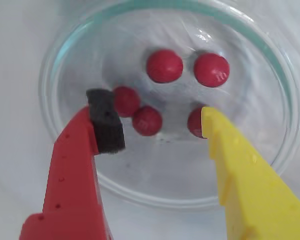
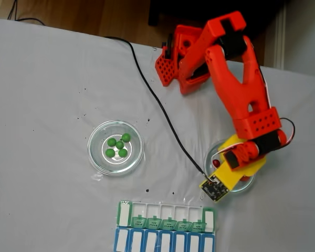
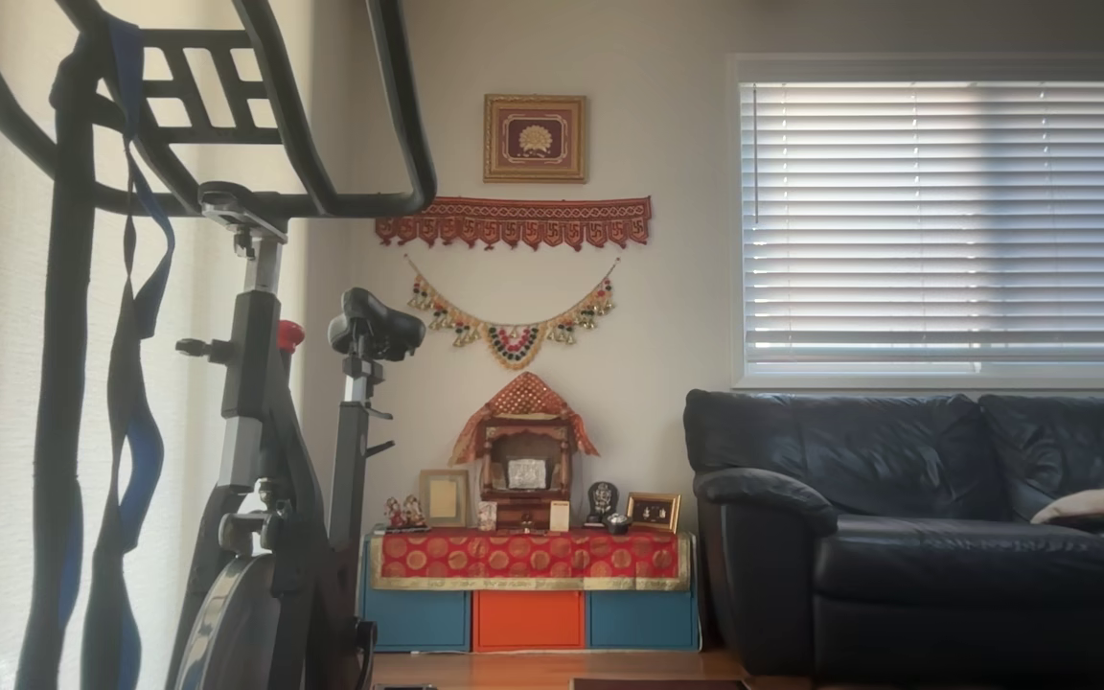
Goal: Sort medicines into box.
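Medicines here are small round balls. Going left to right in the fixed view, five shiny green balls (image 2: 118,146) sit in a clear round glass dish (image 2: 96,157), well apart from the arm. In the wrist view, five dark red balls (image 1: 164,65) lie in another clear glass dish (image 1: 65,60). The end effector (image 1: 155,127) hangs spread wide over them, pinching nothing. Red balls sit between its tips. I think picking is the step now: it should go lower and squeeze, then carry a ball to the long green-lidded pill box (image 2: 167,217).

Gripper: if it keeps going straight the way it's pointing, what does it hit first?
Probably a red ball lying between the open fingers of the gripper in the wrist view, or the floor of the glass dish beside it. Depth is unclear, so which comes first is uncertain.
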